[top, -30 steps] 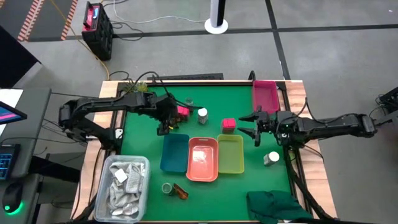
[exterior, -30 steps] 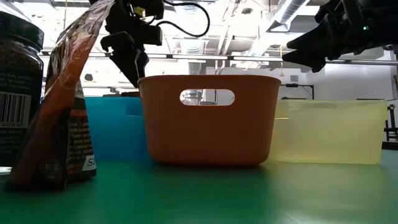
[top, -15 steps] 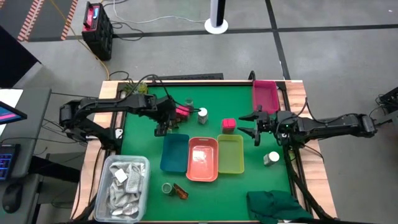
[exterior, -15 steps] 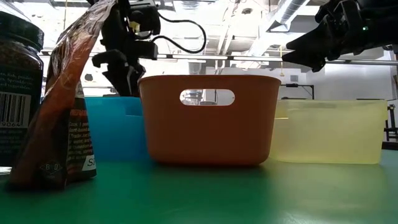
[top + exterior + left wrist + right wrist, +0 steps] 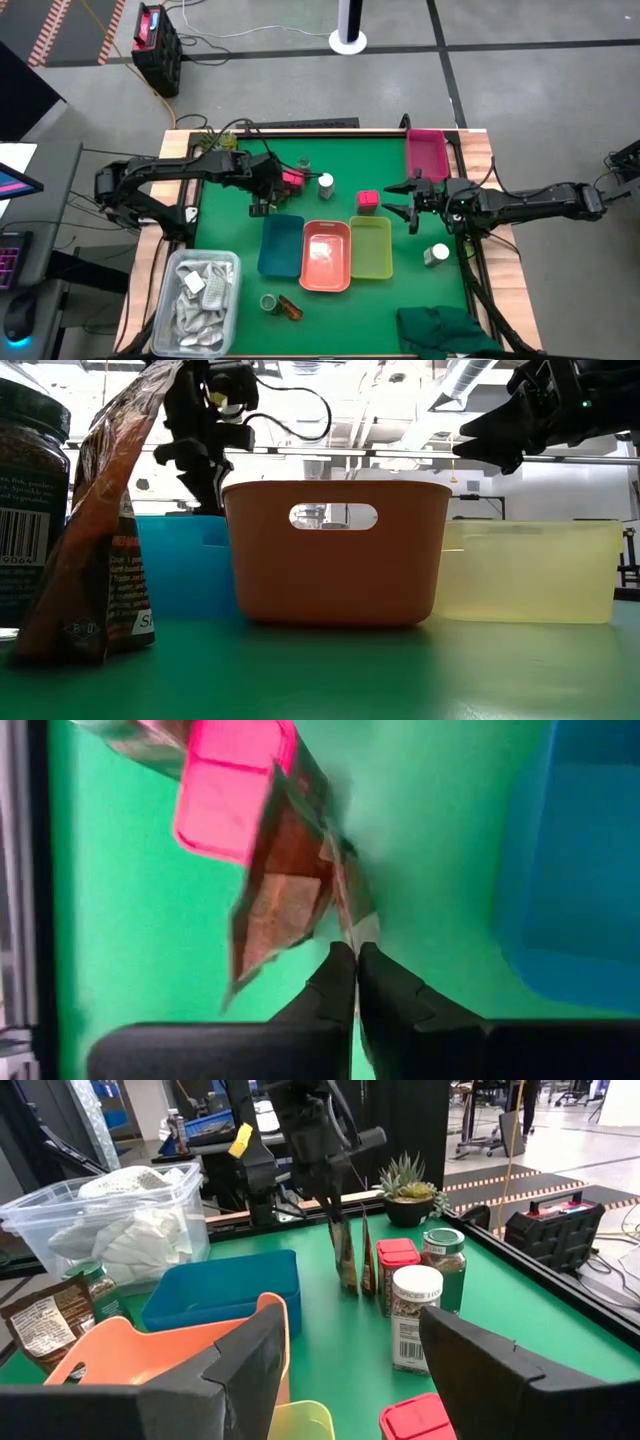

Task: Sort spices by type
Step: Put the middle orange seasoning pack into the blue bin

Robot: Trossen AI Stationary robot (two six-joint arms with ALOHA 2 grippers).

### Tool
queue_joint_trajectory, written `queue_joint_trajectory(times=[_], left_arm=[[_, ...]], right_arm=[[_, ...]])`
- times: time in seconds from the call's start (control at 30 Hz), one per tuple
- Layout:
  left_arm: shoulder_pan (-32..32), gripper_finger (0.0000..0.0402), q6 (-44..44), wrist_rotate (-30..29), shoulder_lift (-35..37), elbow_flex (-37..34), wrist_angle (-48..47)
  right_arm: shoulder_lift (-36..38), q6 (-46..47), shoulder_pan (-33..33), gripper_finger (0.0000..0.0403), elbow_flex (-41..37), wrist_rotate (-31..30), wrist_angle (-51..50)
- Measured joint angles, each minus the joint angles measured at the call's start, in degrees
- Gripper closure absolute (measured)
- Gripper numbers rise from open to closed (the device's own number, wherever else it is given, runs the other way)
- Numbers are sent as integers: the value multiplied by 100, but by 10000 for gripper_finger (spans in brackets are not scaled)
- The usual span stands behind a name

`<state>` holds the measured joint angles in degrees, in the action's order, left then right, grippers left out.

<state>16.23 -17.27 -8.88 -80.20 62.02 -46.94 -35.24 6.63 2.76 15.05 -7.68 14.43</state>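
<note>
Two grippers over the green table (image 5: pixel 230 235).
Left gripper (image 5: pixel 355 955) pinches a brown packet (image 5: pixel 285 895) at eleven o'clock; right gripper (image 5: pixel 400 200) hangs part-open at three o'clock.

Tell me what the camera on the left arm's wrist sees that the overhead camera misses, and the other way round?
Only the left wrist view shows the grip up close: the left gripper is shut on the top edge of a brown packet, with a pink box just beyond.

Only the high view shows the whole layout: the right gripper waiting near another pink box, the orange tray, the yellow tray, and a white-lidded jar.

Both show the green table and the blue tray.
</note>
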Motion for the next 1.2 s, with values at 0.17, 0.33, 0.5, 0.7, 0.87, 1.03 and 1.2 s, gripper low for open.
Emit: queue_joint_trajectory(times=[0.17,0.33,0.5,0.7,0.87,1.03,1.2], left_arm=[[-13,401,68,-39,92,592,-246],[-151,401,99,160,116,1310,-925],[-477,401,501,680,112,1920,-1415],[-1073,401,1017,879,109,2066,-1535],[-1565,401,1651,868,109,2039,-1512],[-2086,401,2405,839,54,2037,-1451],[-2671,402,3042,679,-190,2032,-1186]], right_arm=[[0,46,0,143,0,2,-2],[0,55,0,143,0,-2,-22],[0,52,0,143,0,-7,-34],[0,44,0,143,0,-13,-52],[0,72,0,143,0,-15,-52],[0,94,0,143,0,-15,-54],[0,103,0,143,-2,-15,-59]])
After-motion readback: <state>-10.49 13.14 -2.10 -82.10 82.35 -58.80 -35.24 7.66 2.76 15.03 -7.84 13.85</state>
